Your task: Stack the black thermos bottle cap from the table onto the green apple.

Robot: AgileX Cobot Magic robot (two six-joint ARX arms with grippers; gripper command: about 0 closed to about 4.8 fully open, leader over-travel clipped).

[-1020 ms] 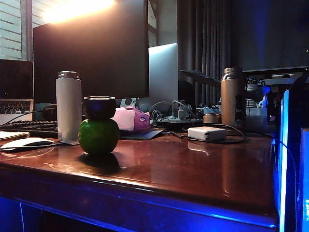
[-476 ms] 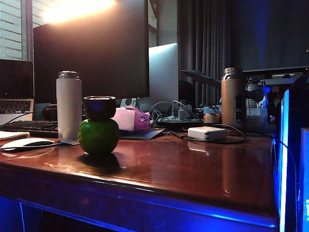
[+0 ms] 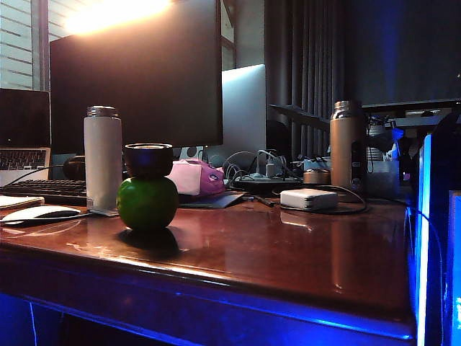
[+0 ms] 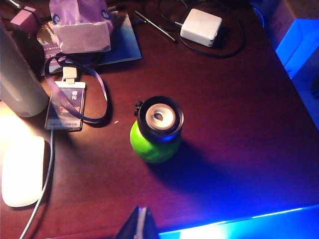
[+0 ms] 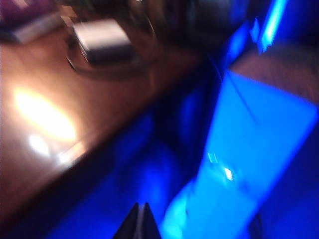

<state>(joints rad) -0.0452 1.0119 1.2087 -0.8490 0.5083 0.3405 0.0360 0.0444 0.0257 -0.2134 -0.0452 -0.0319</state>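
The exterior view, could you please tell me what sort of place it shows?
Most likely an office or home desk: a large dark monitor, a keyboard and a white mouse share the reddish-brown table, where the black cap sits on the green apple.

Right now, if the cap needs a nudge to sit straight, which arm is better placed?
Left, probably: its shut claw hangs high on the near side of the cap and apple. The right claw, shut, is beyond the table edge.

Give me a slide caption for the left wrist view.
Black thermos bottle cap stacked on green apple; shut left claw hovering clear above the table.
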